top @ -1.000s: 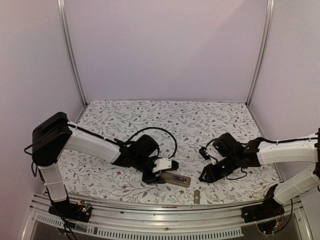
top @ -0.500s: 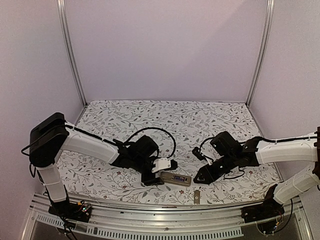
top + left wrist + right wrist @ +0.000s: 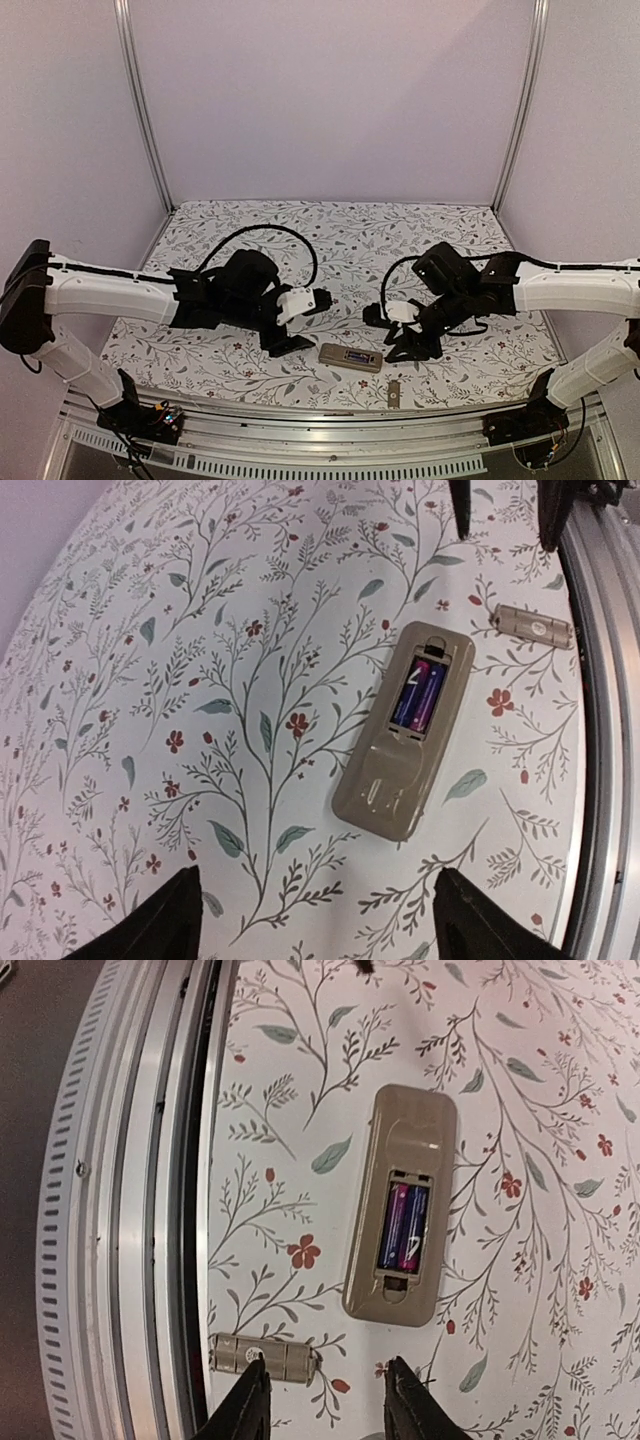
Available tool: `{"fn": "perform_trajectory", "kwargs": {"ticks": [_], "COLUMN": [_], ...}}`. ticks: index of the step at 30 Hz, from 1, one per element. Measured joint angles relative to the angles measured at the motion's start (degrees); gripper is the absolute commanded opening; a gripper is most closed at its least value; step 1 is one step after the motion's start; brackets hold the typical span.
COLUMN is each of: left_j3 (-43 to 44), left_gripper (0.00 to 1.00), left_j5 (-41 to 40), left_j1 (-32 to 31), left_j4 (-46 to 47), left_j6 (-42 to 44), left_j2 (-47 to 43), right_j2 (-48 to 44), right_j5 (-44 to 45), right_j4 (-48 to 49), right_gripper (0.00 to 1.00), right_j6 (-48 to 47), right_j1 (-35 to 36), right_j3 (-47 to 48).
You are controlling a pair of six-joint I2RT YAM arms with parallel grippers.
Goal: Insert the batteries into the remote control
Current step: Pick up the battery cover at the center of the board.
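The remote control lies face down near the table's front edge, its grey-beige back up and its battery bay open. Two dark purple batteries lie side by side in the bay; they also show in the right wrist view. My left gripper is open and empty, up and left of the remote, apart from it. My right gripper is open and empty just right of the remote. In the right wrist view its left fingertip hangs over the cover piece.
The small flat grey cover piece lies apart from the remote by the front metal rail; it also shows in the left wrist view and the right wrist view. The table has a floral cloth.
My left gripper has drawn back from the remote, up and to the left. My right gripper has moved left, closer to the remote. The remote has stayed in place.
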Motion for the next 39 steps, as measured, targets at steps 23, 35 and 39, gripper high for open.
{"fn": "perform_trajectory", "kwargs": {"ticks": [23,35,39], "left_j3": [-1.0,-1.0,-1.0], "left_gripper": [0.82,0.82,0.82], "left_j5": [-3.6,-3.6,-3.6], "left_j1": [2.5,2.5,2.5], "left_j4": [4.3,4.2,4.2], "left_j6": [-0.8,-0.7,-0.7], "left_j2": [-3.4,-2.5,-2.4], "right_j2": [13.4,13.6,13.6], "right_j5": [7.8,7.8,7.8], "right_j4": [-0.6,1.1,1.0], "right_gripper": [0.19,0.16,0.17], "right_j6": [-7.2,-5.0,-4.8], "right_j1": [3.9,3.9,3.9], "right_j3": [-3.8,-4.0,-4.0]}}
